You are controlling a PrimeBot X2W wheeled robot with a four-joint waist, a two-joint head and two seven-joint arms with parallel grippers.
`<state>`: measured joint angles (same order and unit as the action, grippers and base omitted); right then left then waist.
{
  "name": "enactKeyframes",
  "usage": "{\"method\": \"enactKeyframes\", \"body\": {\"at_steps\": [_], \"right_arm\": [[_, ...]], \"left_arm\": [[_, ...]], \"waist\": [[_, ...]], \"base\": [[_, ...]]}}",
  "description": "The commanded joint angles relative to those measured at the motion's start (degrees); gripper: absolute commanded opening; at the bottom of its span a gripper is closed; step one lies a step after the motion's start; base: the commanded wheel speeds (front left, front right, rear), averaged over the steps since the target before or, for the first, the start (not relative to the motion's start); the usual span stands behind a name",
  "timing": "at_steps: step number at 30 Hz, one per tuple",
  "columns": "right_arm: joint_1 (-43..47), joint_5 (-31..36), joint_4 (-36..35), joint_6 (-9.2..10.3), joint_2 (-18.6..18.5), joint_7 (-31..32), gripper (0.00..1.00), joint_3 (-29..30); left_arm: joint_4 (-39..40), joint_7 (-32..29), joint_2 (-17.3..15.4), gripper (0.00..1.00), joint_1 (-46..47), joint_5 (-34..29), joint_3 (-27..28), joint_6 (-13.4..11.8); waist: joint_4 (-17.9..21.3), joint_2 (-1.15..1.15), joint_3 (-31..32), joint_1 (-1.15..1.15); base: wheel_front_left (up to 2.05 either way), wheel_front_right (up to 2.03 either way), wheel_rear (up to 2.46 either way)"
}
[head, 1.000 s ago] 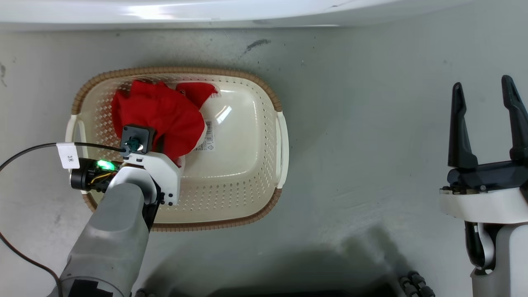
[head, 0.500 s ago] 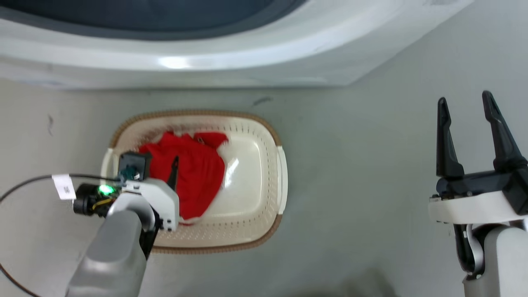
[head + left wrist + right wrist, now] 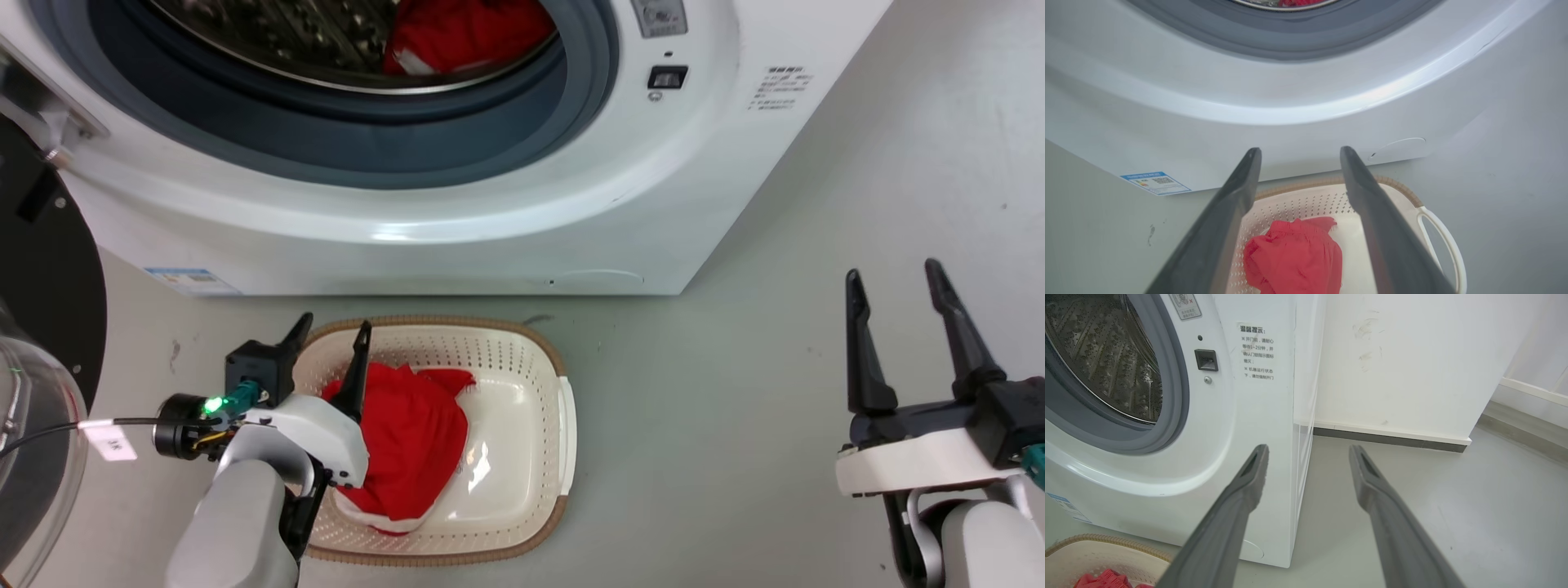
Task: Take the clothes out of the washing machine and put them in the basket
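Note:
One red garment [image 3: 408, 437] lies in the left half of the cream basket [image 3: 535, 523], which stands on the floor in front of the white washing machine [image 3: 490, 204]. A second red garment [image 3: 465, 33] lies inside the steel drum, seen through the open porthole. My left gripper [image 3: 333, 331] hangs open above the basket's left side, nothing between its fingers; the left wrist view has the red garment [image 3: 1294, 261] below them. My right gripper [image 3: 894, 273] is open and empty over bare floor to the right of the basket.
The washer's open glass door [image 3: 33, 392] stands at the far left. A black cable with a white tag [image 3: 110, 439] trails from the left wrist. In the right wrist view a white wall [image 3: 1412, 355] rises beside the washer, with grey floor [image 3: 1412, 490] in front.
The head camera has tilted up, bringing the washer's porthole and drum into view. The left gripper let go of the red garment and rose above the basket; the garment now lies inside.

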<state>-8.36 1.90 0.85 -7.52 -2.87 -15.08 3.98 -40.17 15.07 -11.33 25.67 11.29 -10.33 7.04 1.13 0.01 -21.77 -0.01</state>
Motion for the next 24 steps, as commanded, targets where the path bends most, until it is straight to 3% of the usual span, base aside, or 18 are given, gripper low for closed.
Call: {"method": "enactKeyframes", "body": {"at_steps": [1, 10, 16, 24], "right_arm": [[0.7, -0.6, 0.3, 0.06, 0.0, -0.1, 1.0, -0.3], [0.8, -2.3, 0.1, 0.06, 0.0, -0.1, 1.0, -1.7], [-0.1, -3.8, -0.1, 0.06, 0.0, -0.1, 1.0, -2.4], [-1.7, -6.0, -0.9, 0.06, 0.0, -0.1, 1.0, -4.0]], "left_arm": [[1.2, 0.2, 0.0, 1.0, -0.5, 0.3, 0.5, 0.1], [9.8, 0.2, -2.9, 1.0, 1.4, 2.0, 0.3, 0.4], [9.2, -0.9, -8.0, 1.0, 9.0, 5.4, -3.7, 0.4], [9.3, -13.9, -15.9, 1.0, 27.2, 11.0, -12.8, 0.4]], "waist": [[0.0, -0.01, 1.4, 0.01], [2.7, -0.01, 0.9, 0.01], [5.9, -0.01, -2.7, 0.01], [9.7, -0.01, -10.8, 0.01]], "base": [[0.0, 0.0, 0.0], [0.0, 0.0, 0.0], [0.0, 0.0, 0.0], [0.0, 0.0, 0.0]]}}
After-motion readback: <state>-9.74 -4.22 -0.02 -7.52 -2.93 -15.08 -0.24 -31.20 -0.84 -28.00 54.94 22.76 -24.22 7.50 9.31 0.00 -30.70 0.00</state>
